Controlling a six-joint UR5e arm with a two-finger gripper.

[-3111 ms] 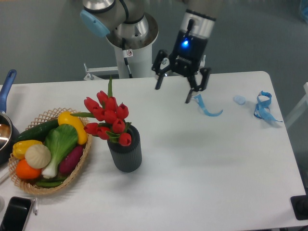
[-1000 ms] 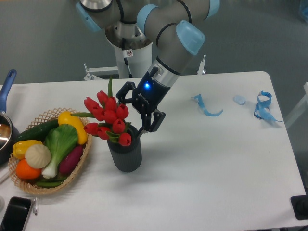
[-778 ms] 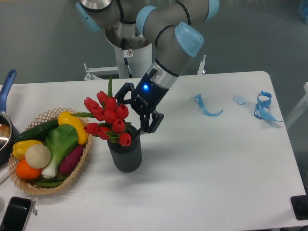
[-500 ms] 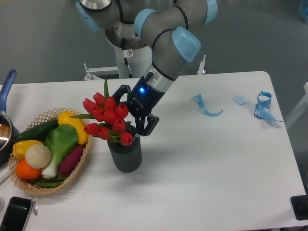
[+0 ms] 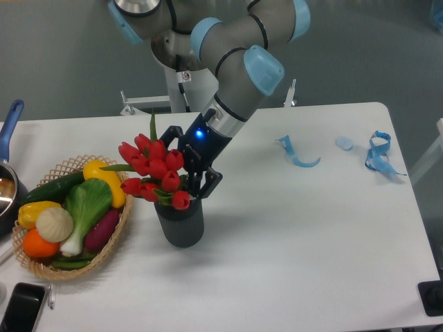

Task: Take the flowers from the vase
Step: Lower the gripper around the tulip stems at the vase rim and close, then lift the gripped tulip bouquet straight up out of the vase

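Right now claw (image 5: 188,168) is pressing into the flowers (image 5: 156,169) sitting in the vase (image 5: 181,218) on the desk (image 5: 297,242), fingers spread, not closed.

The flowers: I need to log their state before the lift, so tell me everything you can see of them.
The flowers are a bunch of red tulip buds with green leaves, one leaf pointing straight up. They look artificial. They sit in the dark ribbed vase, spreading wider than its mouth and leaning left toward the basket. The gripper is pressed in at their right side; its jaws are open and have not closed on them.
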